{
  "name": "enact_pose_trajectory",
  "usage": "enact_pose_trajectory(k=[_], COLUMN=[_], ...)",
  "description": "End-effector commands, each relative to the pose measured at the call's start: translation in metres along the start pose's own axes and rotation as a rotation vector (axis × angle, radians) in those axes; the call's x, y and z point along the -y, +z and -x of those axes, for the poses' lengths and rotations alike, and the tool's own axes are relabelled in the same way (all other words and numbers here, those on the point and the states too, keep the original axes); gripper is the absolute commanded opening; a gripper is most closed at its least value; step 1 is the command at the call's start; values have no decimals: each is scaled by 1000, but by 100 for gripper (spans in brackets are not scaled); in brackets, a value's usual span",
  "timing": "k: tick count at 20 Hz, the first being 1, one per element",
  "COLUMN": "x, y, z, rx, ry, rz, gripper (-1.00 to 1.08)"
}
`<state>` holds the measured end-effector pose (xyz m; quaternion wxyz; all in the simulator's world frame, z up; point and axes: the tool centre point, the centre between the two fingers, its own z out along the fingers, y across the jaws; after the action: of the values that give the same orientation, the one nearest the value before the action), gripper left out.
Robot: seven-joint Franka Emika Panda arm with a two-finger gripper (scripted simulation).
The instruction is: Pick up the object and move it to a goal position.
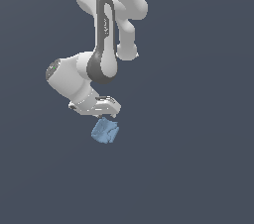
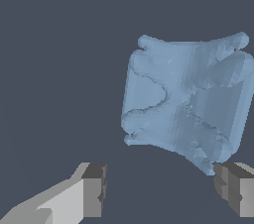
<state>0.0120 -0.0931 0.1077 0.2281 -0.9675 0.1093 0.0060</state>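
Note:
The object (image 1: 104, 132) is a small light-blue lumpy block lying on the dark grey floor, just below the arm's hand in the exterior view. In the wrist view the object (image 2: 186, 101) fills much of the picture, with dented, faceted faces. My gripper (image 2: 161, 191) is open, its two grey-tipped fingers (image 2: 93, 188) spread wide. The block lies ahead of the fingertips, off toward one finger, and is not between them. In the exterior view the gripper (image 1: 104, 114) hangs right above the block; its fingers are mostly hidden by the hand.
The white arm (image 1: 101, 44) reaches down from the top of the exterior view. The dark grey floor (image 1: 198, 168) surrounds the block on all sides. No other objects show.

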Motion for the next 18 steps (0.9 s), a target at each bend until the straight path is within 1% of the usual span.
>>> enact_pose_trajectory(k=[1,6,12,18], x=[-7,-22,-39,-56], y=[2,5,7,7], z=[-5,-14,-28,-40], rx=[-16,-58,-124,-196], ry=[12,31,47,56], rz=[-45,-130,-226,-302], gripper=[68,68,68,68])
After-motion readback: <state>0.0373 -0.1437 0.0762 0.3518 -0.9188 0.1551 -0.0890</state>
